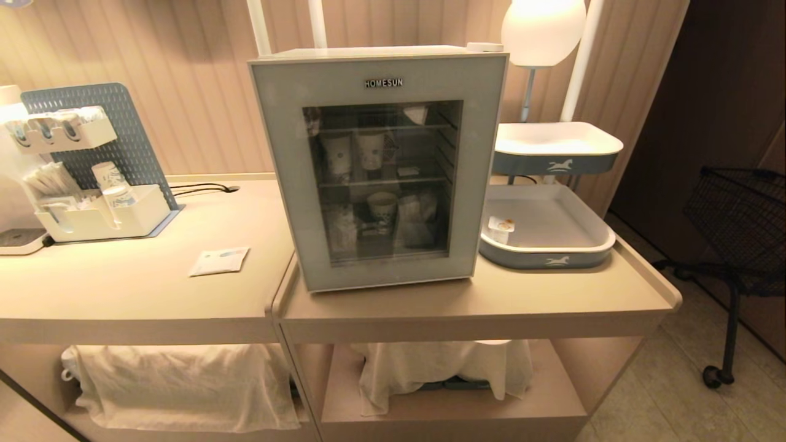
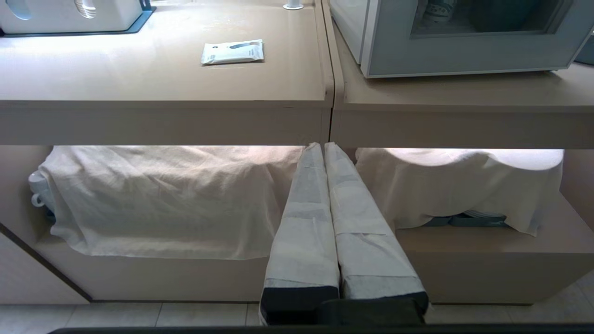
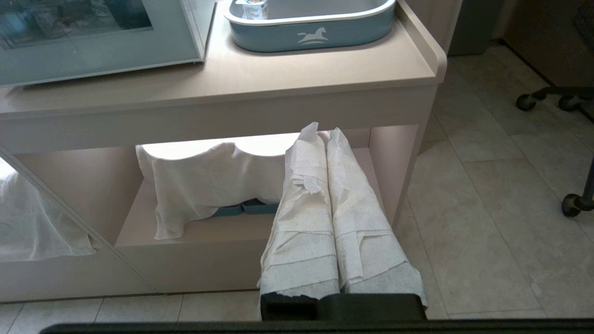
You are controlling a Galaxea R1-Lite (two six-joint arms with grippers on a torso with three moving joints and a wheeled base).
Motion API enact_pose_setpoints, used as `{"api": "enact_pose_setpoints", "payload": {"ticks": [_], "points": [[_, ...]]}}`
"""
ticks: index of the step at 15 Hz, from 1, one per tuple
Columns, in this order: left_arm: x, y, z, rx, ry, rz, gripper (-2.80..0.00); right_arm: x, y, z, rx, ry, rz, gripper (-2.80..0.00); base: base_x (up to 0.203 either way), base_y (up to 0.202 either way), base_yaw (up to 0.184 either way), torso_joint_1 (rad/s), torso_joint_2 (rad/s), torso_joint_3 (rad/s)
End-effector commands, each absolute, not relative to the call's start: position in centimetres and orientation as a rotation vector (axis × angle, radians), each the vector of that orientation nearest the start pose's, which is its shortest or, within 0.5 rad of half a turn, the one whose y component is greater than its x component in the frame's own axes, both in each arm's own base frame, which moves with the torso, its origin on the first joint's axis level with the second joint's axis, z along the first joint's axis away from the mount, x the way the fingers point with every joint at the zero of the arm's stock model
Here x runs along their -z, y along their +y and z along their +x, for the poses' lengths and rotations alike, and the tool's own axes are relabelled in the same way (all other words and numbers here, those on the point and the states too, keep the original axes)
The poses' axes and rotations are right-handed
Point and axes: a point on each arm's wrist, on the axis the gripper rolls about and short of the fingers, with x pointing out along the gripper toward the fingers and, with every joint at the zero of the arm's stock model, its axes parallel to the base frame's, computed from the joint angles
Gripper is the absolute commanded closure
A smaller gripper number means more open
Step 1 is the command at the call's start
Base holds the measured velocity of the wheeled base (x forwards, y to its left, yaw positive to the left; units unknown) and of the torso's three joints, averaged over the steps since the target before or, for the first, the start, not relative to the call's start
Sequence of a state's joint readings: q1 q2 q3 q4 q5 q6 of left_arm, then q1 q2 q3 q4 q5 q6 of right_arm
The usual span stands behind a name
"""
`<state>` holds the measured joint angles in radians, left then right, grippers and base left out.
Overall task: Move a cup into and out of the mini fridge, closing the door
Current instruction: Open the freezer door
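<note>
A beige counter (image 1: 153, 288) in two sections is standing against a ribbed, warm-toned wall (image 1: 202, 92), and the mini fridge (image 1: 381, 166) is sitting on the right-hand section with its door (image 1: 279, 184) lying flush against the body, paper cups showing dimly on the wire shelves behind the glass. The left gripper (image 2: 324, 147) is hanging low in front of the counter, below its edge, with its paper-wrapped fingers (image 2: 306, 222) pressed together and gripping nothing; up and away from it a small white packet (image 2: 232, 51) is lying on the left section, and beyond that a white organiser (image 1: 92, 209) with sachets and cups is standing before a grey pegboard. The right gripper (image 3: 323, 132) is hanging the same way below the right section, its wrapped fingers likewise pressed together and empty. Above and beyond it, a grey-blue tray (image 3: 352, 30) with a horse emblem is sitting on the counter just beside the fridge, and the cup (image 3: 253, 8) is standing in that tray's corner nearest the fridge. A second tray of the same kind (image 1: 556, 150) is perching higher on a stand under a glowing lamp (image 1: 543, 27). White cloths (image 2: 162, 199) are draping the items on the shelf under both sections. Off to the right gripper's outer side, pale floor tiles (image 3: 501, 195) are running toward a dark wire cart on castors (image 1: 734, 245).
</note>
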<state>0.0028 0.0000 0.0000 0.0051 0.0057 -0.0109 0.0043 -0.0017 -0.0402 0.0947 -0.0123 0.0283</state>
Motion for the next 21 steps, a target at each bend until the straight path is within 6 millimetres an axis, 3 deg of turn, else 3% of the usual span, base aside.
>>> {"api": "enact_pose_setpoints", "payload": {"ticks": [1, 7, 11, 13, 17, 19, 21], "points": [[-7.5, 0.0, -2.3, -0.009, 0.009, -0.012, 0.0, -7.7, 0.0, -2.6, 0.008, 0.055, 0.029, 0.0, 0.137, 0.0, 0.002, 0.002, 0.0, -0.002], [-7.5, 0.0, -2.3, -0.009, 0.008, -0.011, 0.0, -7.7, 0.0, -2.6, 0.008, 0.055, 0.029, 0.0, 0.185, 0.0, -0.001, 0.003, 0.0, 0.001], [-7.9, 0.0, -2.4, -0.014, -0.01, 0.01, 0.0, -7.7, 0.0, -2.6, 0.009, 0.057, 0.03, 0.0, 0.021, 0.0, -0.001, 0.003, 0.0, -0.001], [-11.6, 0.0, -3.5, -0.025, -0.109, 0.018, 0.0, -7.7, 0.0, -2.6, 0.009, 0.055, 0.03, 0.0, 0.0, 0.0, 0.0, 0.0, 0.0, 0.0], [-24.9, 0.4, -8.8, -0.094, -0.261, -0.035, 0.0, -7.7, 0.0, -2.6, 0.009, 0.057, 0.032, 0.0, 0.0, 0.0, 0.0, 0.0, 0.0, 0.0], [-29.8, 0.9, -6.9, -0.07, -0.142, -0.095, 0.0, -7.7, 0.0, -2.6, 0.009, 0.055, 0.032, 0.0, 0.0, 0.0, 0.0, 0.0, 0.0, 0.0], [-31.5, 0.7, -1.8, -0.023, 0.057, -0.132, 0.0, -7.7, 0.0, -2.6, 0.009, 0.057, 0.032, 0.0, 0.0, 0.0, 0.0, 0.0, 0.0, 0.0]]}}
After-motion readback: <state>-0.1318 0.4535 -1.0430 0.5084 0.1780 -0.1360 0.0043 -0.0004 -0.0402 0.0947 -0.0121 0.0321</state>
